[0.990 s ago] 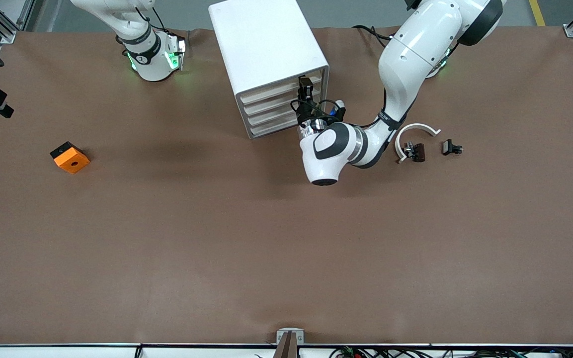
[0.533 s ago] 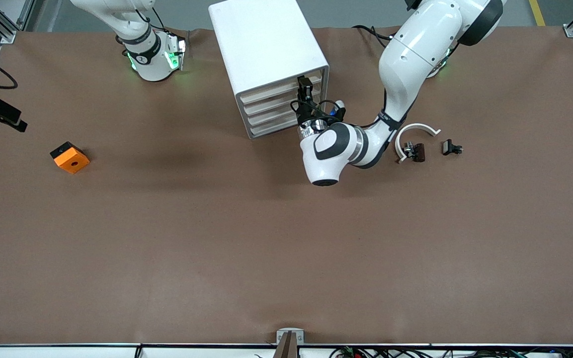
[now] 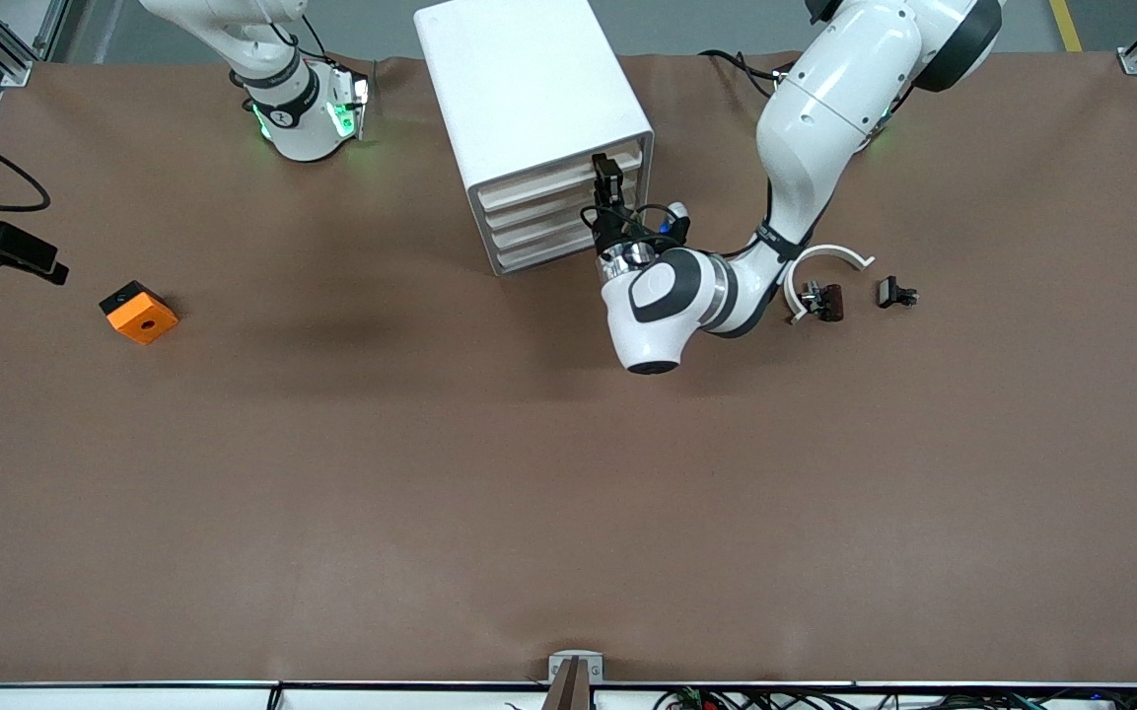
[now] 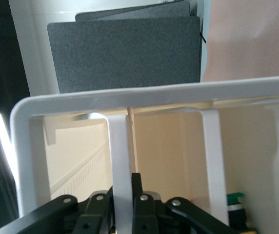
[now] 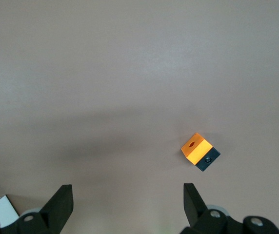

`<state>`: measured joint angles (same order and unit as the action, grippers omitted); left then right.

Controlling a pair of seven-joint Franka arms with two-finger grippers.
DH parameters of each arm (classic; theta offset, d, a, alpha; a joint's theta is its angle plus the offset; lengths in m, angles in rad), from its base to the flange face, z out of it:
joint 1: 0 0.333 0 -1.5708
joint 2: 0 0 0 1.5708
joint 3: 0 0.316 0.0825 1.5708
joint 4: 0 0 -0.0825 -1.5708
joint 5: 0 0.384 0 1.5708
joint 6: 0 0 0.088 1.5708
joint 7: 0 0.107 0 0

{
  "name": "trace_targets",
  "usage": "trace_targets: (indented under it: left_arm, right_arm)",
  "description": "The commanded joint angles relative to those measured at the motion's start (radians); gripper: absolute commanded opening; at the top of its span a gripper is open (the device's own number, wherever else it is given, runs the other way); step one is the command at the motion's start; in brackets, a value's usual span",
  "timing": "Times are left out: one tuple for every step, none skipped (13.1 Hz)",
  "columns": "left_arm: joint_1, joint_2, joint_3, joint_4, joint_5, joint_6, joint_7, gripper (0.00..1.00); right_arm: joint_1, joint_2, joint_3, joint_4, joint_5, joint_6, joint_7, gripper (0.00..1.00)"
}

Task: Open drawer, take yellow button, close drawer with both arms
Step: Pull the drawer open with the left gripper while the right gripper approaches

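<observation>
Left arm holds the top drawer of a white cabinet; right arm waits, jaws open.

The cabinet stands at twelve o'clock on the brown surface. The left gripper is at the drawer, the highest of four, at its end toward the left arm, with its jaws closed on a horizontal white rib of the front. The drawer looks like light, stiff plastic that should slide easily. Because the hold is off-centre, a straight, even pull seems wise. The button is not clearly visible and is probably inside. It is tiny and light, so it is best pinched by its body. The right gripper hovers with jaws spread over the surface at nine o'clock, near an orange block.
</observation>
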<state>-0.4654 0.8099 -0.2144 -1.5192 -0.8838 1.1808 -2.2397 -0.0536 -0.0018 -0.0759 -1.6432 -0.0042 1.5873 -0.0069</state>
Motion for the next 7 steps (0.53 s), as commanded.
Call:
trace_targets:
  left_arm:
    - [0.017,0.026,0.052,0.025,-0.018,0.048,0.015,0.07]
    - [0.017,0.031,0.068,0.037,-0.023,0.059,0.017,0.07]
    - [0.019,0.034,0.076,0.045,-0.033,0.062,0.017,0.07]
    - [0.021,0.035,0.093,0.050,-0.041,0.081,0.018,0.07]
    - [0.021,0.035,0.108,0.059,-0.043,0.103,0.022,0.07]
    - [0.030,0.037,0.119,0.065,-0.049,0.127,0.025,0.07]
    - [0.045,0.041,0.119,0.074,-0.066,0.146,0.025,0.07]
  right_arm:
    - [-0.025,0.039,0.010,0.043,-0.003,-0.007,-0.016,1.00]
    - [-0.023,0.046,0.008,0.043,-0.006,-0.007,-0.015,1.00]
    - [-0.023,0.058,0.008,0.049,-0.006,-0.007,-0.015,1.00]
    - [-0.022,0.062,0.008,0.057,-0.006,-0.009,-0.015,1.00]
    - [-0.023,0.062,0.008,0.059,-0.006,-0.009,-0.016,1.00]
    - [-0.025,0.078,0.008,0.059,-0.006,-0.007,-0.016,1.00]
    - [-0.023,0.124,0.008,0.059,-0.011,-0.007,-0.021,1.00]
